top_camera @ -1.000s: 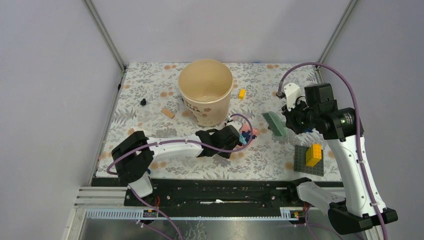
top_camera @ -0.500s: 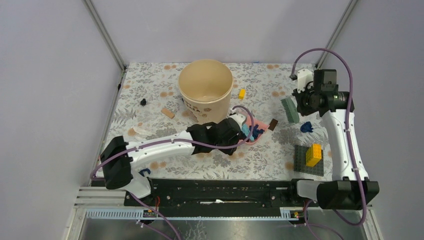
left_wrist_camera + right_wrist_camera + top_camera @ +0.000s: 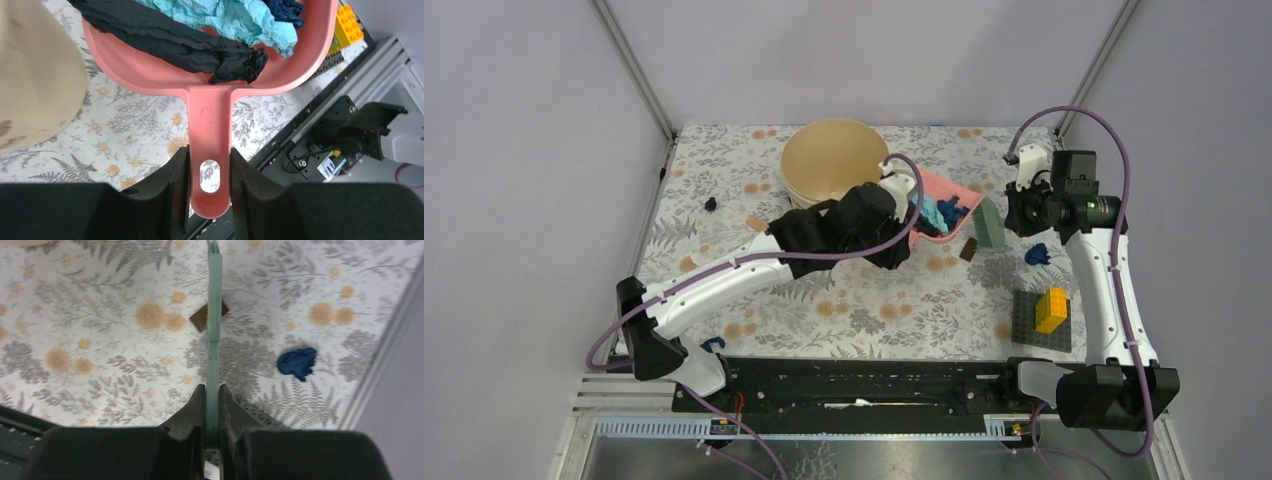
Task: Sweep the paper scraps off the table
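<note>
The left pincer (image 3: pixel 210 161) is clamped on the handle of the pink dustpan (image 3: pixel 150 75), one finger on each flat side of the stem. The grip sits low on the handle, probably so that the pan's mouth stays free for tipping. The pan hangs above the tabletop (image 3: pixel 894 300), right beside the rim of the beige bucket (image 3: pixel 829 160). That is presumably where its load is meant to go.

Most of the paper scraps (image 3: pixel 180 42) lie in the pan: a long black crumple, a pale teal wad and some dark blue behind it. They are bunched toward the handle end, which suggests the pan is tilted back to keep them from sliding out.

The right pincer (image 3: pixel 213 395) is closed on the thin green handle of the brush (image 3: pixel 989 222), seen edge-on from the wrist. The brush is held just beside the pan's open lip, likely as a guard or ready for another stroke.

The job is not finished. A dark blue scrap (image 3: pixel 297 362) lies loose on the tabletop to the right of the brush, near the studded baseplate (image 3: pixel 1044 318). A small brown piece (image 3: pixel 200 317) sits under the brush (it may not count as paper). Another blue bit (image 3: pixel 714 343) lies near the left arm's base, and a black one (image 3: pixel 712 204) lies far left.
</note>
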You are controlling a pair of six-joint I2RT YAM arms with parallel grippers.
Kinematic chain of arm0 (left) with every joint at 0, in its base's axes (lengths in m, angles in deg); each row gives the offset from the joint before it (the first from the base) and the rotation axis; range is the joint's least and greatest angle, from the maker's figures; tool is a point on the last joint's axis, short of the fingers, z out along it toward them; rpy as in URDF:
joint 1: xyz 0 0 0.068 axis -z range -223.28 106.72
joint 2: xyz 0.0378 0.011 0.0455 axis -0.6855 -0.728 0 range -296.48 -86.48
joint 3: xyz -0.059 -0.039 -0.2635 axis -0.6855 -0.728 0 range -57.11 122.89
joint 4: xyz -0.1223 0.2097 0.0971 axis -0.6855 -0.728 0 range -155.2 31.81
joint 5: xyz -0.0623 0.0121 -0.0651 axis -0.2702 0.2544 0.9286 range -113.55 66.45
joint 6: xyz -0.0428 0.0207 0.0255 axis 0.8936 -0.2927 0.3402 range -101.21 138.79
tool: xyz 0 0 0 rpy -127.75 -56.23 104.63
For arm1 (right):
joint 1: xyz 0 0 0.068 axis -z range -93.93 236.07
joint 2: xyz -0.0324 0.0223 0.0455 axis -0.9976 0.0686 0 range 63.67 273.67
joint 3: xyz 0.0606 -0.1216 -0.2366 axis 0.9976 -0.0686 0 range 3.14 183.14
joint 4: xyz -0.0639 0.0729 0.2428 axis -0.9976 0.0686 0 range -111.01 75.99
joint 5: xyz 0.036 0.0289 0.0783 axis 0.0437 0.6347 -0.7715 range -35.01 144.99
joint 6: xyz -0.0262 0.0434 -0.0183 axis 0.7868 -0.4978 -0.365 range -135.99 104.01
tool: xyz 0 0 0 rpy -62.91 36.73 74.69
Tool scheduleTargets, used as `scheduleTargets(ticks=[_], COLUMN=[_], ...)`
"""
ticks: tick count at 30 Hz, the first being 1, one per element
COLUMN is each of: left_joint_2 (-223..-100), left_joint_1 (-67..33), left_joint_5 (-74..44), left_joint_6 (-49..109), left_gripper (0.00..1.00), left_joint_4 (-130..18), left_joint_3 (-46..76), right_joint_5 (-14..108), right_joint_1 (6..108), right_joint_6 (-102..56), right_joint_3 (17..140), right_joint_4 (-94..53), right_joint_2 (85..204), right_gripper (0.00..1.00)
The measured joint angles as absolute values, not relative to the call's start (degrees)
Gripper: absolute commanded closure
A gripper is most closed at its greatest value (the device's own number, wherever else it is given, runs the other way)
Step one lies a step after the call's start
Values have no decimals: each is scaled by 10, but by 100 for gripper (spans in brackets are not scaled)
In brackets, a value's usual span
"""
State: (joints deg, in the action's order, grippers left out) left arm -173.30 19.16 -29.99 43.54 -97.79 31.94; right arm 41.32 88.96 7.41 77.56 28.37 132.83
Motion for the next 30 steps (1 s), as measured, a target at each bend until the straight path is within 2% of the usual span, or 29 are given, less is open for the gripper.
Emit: scheduleTargets(ticks=[9, 18, 24, 30], left_joint_2=[-1733, -1731, -1682, -1629], left_joint_1=[76, -69, -134, -150], left_joint_5=[-237, -94, 20, 63], left_joint_6=[433, 510, 694, 896], left_gripper=[100, 100, 100, 100], left_joint_4=[-996, -931, -740, -552], left_joint_3=[353, 354, 224, 86], right_joint_5=[291, 208, 192, 188], right_joint_1=[890, 890, 890, 890], right_joint_6=[48, 19, 6, 4], right_joint_3=[698, 675, 669, 665], right_joint_4=[257, 227, 219, 218], right_joint_2=[1282, 1268, 1268, 1268], right_gripper=[100, 100, 100, 100])
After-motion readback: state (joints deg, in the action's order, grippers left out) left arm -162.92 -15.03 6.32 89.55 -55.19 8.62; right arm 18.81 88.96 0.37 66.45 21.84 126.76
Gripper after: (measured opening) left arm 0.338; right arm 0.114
